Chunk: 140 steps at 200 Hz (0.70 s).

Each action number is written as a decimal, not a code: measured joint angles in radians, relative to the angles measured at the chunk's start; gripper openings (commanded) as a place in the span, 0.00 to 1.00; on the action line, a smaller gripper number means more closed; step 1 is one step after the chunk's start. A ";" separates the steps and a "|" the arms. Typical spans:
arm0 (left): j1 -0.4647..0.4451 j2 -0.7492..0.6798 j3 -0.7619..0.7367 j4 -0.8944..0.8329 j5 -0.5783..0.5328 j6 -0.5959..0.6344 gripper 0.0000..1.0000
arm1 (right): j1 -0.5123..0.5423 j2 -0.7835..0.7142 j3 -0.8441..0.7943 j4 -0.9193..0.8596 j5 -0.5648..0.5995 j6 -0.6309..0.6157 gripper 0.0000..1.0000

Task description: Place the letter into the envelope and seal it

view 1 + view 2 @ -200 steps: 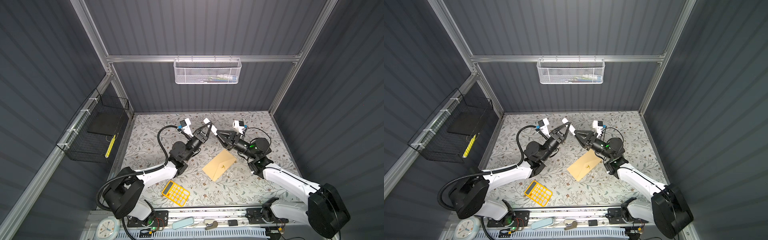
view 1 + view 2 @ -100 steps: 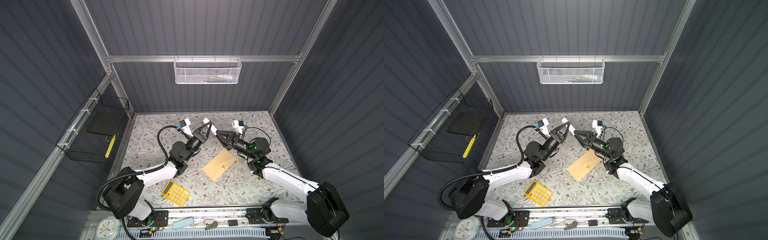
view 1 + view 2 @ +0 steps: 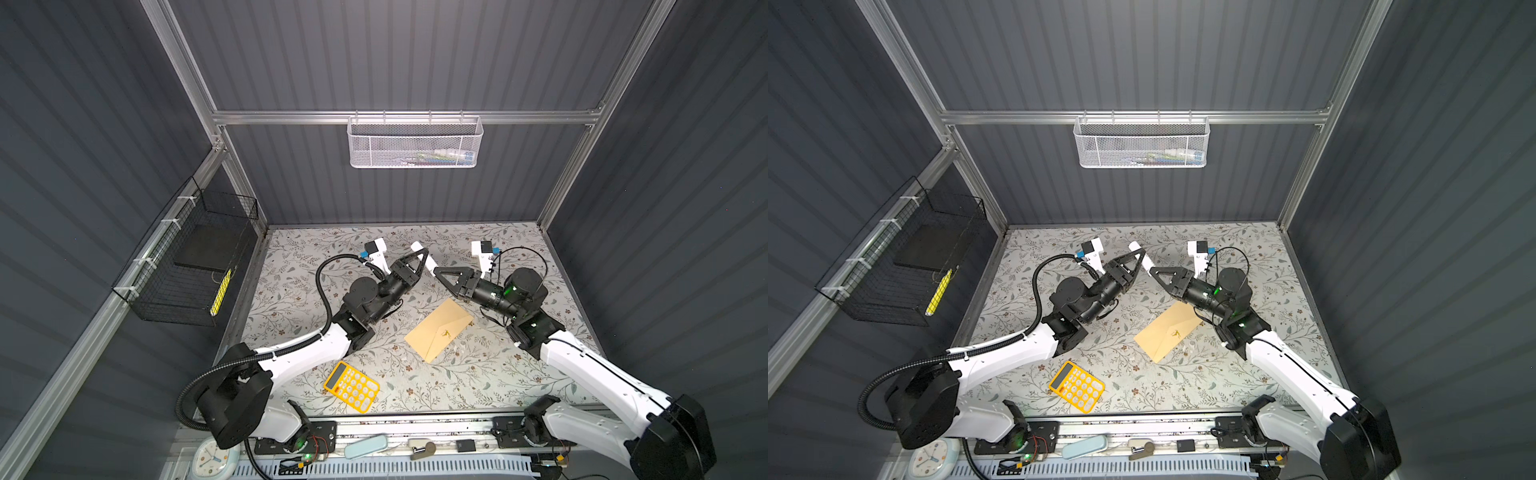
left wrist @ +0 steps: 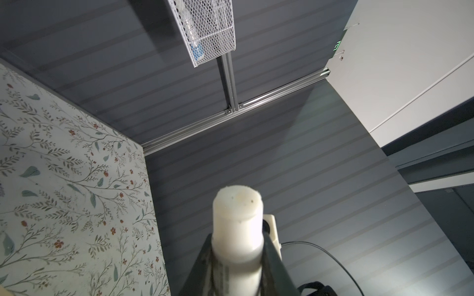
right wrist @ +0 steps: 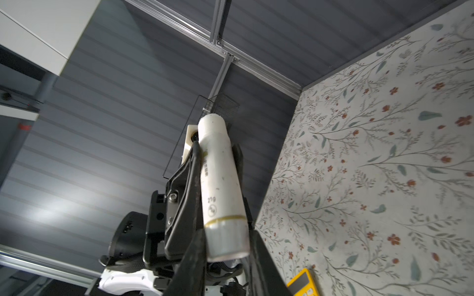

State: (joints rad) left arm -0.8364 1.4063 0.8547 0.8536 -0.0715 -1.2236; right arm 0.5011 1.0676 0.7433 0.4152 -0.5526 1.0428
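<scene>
The tan envelope (image 3: 432, 337) (image 3: 1163, 332) lies flat on the flowered table with its flap folded down. The letter is out of view. Both arms are raised above the table's far middle. My left gripper (image 3: 423, 254) (image 3: 1140, 252) (image 4: 237, 246) is shut on a white glue stick (image 4: 237, 223) (image 5: 220, 179), gripping it near one end. My right gripper (image 3: 437, 272) (image 3: 1154, 271) (image 5: 228, 238) meets it tip to tip, its two fingers shut on the tube's grey end. The left gripper (image 5: 216, 151) shows behind the tube in the right wrist view.
A yellow calculator (image 3: 352, 387) (image 3: 1077, 387) lies near the table's front edge, left of the envelope. A white mesh basket (image 3: 415, 143) hangs on the back wall. On the left wall hangs a black wire basket (image 3: 195, 270).
The right gripper's jaws have narrowed onto the grey end of the glue stick. Both arms have hardly moved, and the envelope lies as before.
</scene>
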 measured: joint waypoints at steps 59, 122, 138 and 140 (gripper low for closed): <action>0.000 -0.004 0.046 -0.189 -0.008 -0.019 0.00 | 0.022 0.003 0.086 -0.264 0.066 -0.257 0.24; -0.001 -0.004 0.061 -0.309 -0.015 -0.021 0.00 | 0.096 0.019 0.142 -0.440 0.231 -0.526 0.28; -0.001 -0.004 0.064 -0.341 -0.022 -0.021 0.00 | 0.131 0.025 0.142 -0.458 0.306 -0.595 0.27; -0.001 -0.004 0.064 -0.346 -0.023 -0.021 0.00 | 0.137 0.026 0.142 -0.459 0.318 -0.607 0.27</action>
State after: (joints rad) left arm -0.8371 1.4021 0.9188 0.5072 -0.0940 -1.2446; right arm 0.6380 1.0939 0.8852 -0.0441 -0.2344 0.4355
